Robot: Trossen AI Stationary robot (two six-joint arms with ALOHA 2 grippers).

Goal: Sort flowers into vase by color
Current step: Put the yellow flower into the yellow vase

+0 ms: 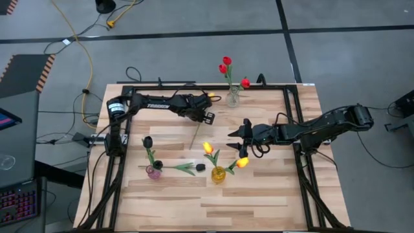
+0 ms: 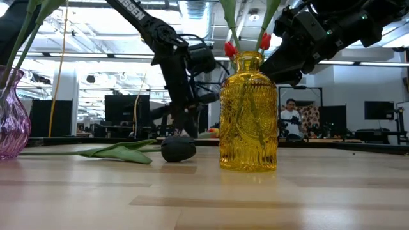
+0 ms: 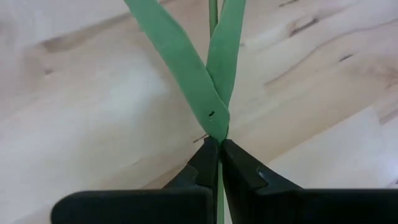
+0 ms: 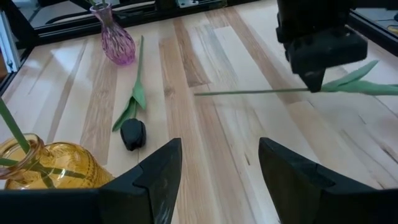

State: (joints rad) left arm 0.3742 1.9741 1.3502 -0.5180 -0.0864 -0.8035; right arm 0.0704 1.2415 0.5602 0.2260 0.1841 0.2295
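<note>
Left claw [image 3: 219, 163] clamped on thin tulip stem [image 4: 249, 92] just below the leaves: light, bendy, likely droopy, best pinched there; right claw [image 4: 219, 163] apart, empty above bench [image 1: 259, 188].

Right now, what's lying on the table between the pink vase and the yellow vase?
A black tulip lies flat on the wood between the pink vase and the yellow vase, its head toward the yellow one. The right wrist view shows it best.
</note>
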